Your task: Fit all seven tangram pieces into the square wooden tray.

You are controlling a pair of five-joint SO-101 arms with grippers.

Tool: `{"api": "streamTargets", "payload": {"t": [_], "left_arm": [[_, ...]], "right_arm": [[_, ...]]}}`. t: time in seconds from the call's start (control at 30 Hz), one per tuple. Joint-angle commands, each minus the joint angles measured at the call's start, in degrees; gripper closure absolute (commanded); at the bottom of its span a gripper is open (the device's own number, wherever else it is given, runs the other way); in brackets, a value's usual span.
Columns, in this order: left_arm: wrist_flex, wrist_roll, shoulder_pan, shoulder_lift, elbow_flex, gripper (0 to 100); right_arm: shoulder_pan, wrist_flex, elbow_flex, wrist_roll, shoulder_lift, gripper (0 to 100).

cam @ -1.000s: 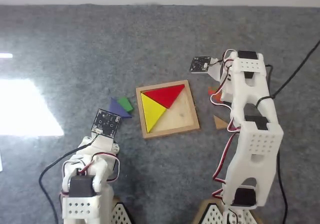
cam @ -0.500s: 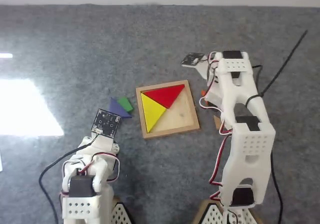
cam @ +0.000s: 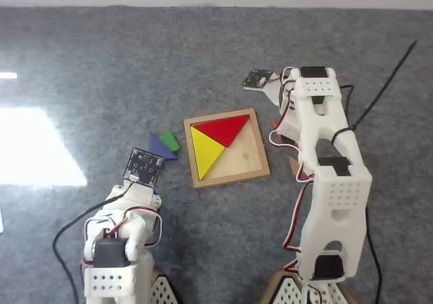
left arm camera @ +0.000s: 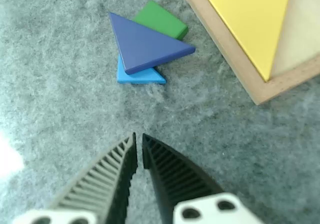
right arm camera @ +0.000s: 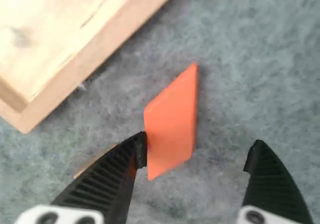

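Since our right gripper (right arm camera: 198,148) hangs spread over the orange parallelogram (right arm camera: 170,121), lying on the mat just beside the wooden tray (right arm camera: 85,59), we see its long axis crossing the closing line, off-centre toward one finger (right arm camera: 115,174). Our left gripper (left arm camera: 138,139) sits pinched together, empty.

Parallelogram (right arm camera: 171,121) probably right of tray (cam: 232,178)

Brightly, evenly lit from overhead. Strong white glare across the grey carpeted tabletop (cam: 101,67) at the high view's left side. Only faint, soft shadows hugging the square wooden tray (cam: 230,179).
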Motion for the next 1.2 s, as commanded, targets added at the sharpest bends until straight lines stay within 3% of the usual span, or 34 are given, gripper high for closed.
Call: {"api": "streamTargets", "payload": {"t": [0.0,0.17,0.43,0.6,0.73,0.97,1.07,1.17], "left_arm": [[0.35,0.26,-0.18,-1.14,-0.75,98],[0.35,0.26,-0.18,-1.14,-0.75,98],[0.35,0.26,-0.18,-1.14,-0.75,98],[0.35,0.26,-0.18,-1.14,-0.75,98],[0.35,0.26,-0.18,-1.14,-0.75,98],[0.35,0.26,-0.18,-1.14,-0.75,98],[0.35,0.26,-0.18,-1.14,-0.75,98],[0.35,0.26,-0.18,-1.14,-0.75,98]], "right_arm": [[-0.48,-1.63,-2.81,3.78,1.45,68.4],[-0.48,-1.10,-2.81,5.01,2.59,69.9],[-0.48,1.63,-2.81,2.73,2.42,97.0],[-0.57,1.80,-3.60,-3.08,2.24,98.4],[-0.31,2.86,-9.49,-17.32,2.33,98.6],[-4.70,20.97,-29.10,-42.90,2.33,98.7],[-8.13,21.76,-31.82,-54.33,1.80,99.3],[-12.00,21.76,-31.03,-59.96,-0.13,99.2]]}}
